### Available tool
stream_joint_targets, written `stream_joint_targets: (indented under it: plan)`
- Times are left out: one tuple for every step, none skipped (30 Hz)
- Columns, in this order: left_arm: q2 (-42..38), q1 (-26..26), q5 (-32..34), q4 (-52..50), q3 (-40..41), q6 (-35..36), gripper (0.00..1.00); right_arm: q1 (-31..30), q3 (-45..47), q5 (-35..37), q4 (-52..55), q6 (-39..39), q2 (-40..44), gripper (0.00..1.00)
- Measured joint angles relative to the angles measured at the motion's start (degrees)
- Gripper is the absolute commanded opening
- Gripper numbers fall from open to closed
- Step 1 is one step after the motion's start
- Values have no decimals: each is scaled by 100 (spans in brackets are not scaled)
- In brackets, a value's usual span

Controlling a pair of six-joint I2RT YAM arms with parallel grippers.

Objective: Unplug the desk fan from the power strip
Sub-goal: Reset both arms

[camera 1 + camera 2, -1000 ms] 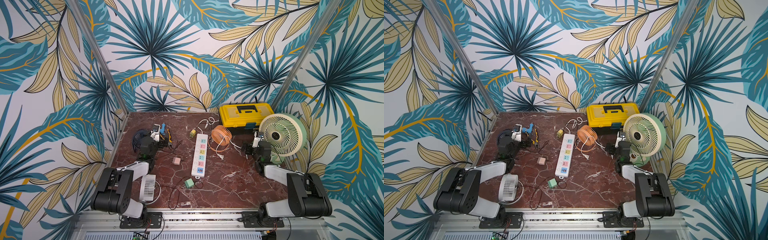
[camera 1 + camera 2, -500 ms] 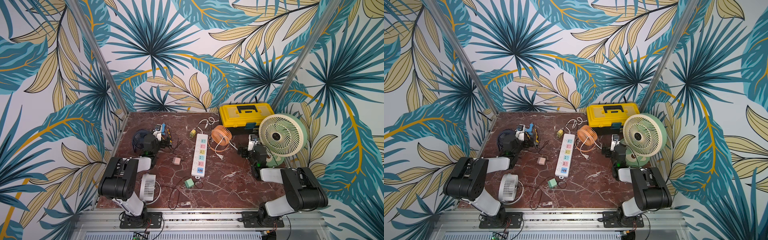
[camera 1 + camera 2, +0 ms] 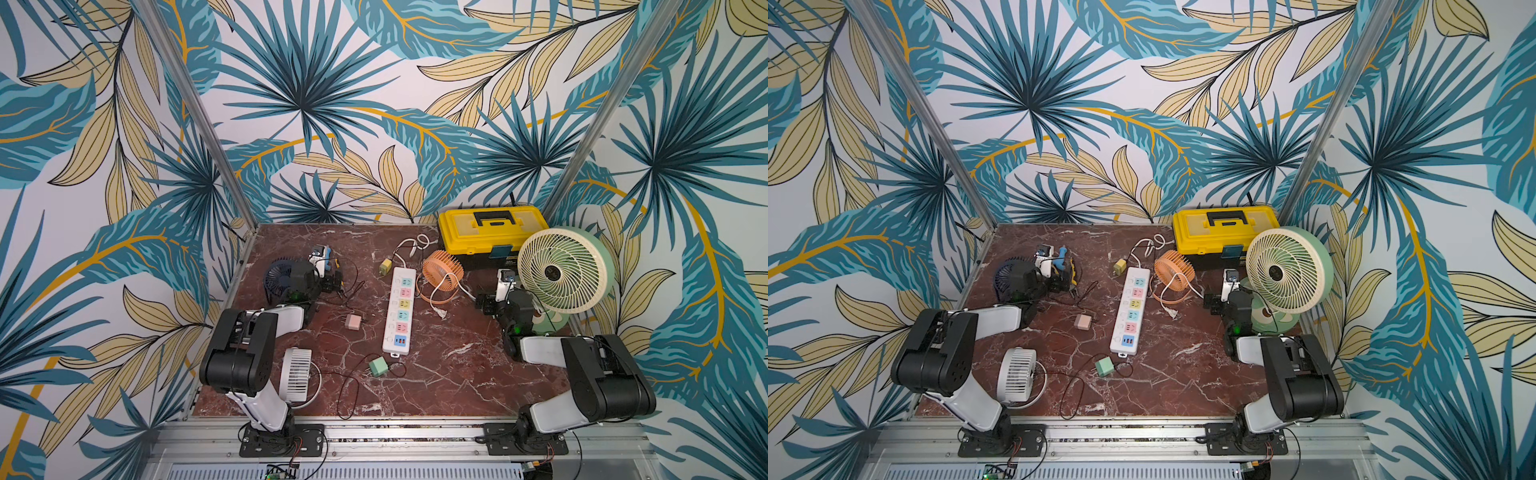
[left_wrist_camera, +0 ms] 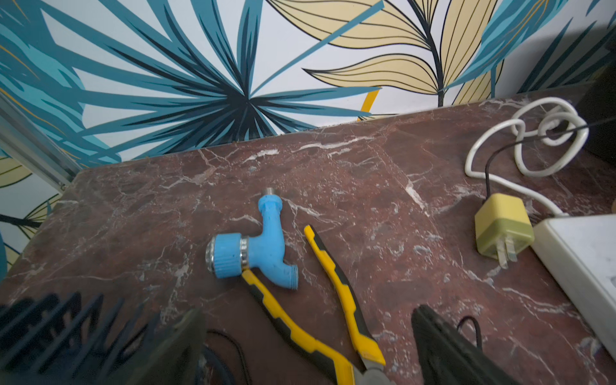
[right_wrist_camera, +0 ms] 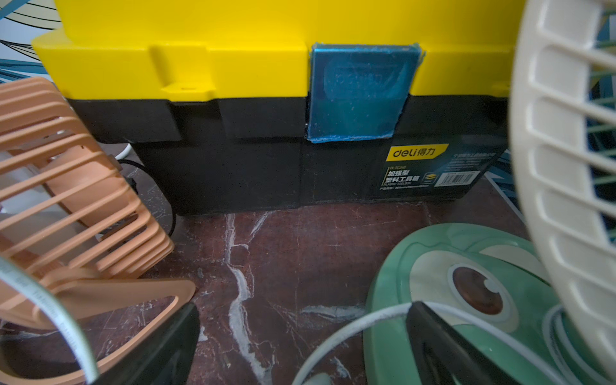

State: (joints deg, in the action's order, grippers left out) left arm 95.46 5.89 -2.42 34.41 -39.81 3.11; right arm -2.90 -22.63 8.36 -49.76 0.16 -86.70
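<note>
Walled red marble worktop (image 3: pixel 457 374): one power strip (image 3: pixel 399 309), four fans (image 3: pixel 565 270), three plug cubes (image 3: pixel 377 367), one toolbox (image 3: pixel 492 232); front right bare. Left jaws and right jaws released, empty.

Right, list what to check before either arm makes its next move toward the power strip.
1. Left gripper open and empty: ok.
2. Right gripper open and empty: ok.
3. Thin white cord clear of the right gripper: not ok; in the right wrist view it runs across the gap between the jaws.
4. A fan plug seated in the long white power strip with pastel sockets: not ok; the sockets look bare in both top views.
5. Yellow cube adapter out of the strip: ok; it lies beside the strip's end with its prongs bare.
</note>
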Motion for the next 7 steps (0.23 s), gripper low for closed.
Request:
stream_joint_targets:
  plan:
    - [-44, 0, 0, 92, 140, -2, 100, 0, -2, 0, -2, 0, 0, 100]
    - [-76, 0, 2, 164, 243, -9, 100, 0, 0, 0, -4, 0, 0, 99]
    - [-98, -4, 2, 264, 337, -11, 100, 0, 0, 0, -4, 0, 0, 99]
    - [-120, -9, 2, 365, 409, -13, 100, 0, 0, 0, -7, 0, 0, 100]
    - [-151, -17, 0, 474, 490, -15, 100, 0, 0, 0, -7, 0, 0, 100]
    - [-186, -22, 0, 590, 568, -15, 100, 0, 0, 0, -7, 2, 0, 100]
    - [-229, -28, 0, 726, 662, -17, 100, 0, 0, 0, -9, 0, 0, 100]
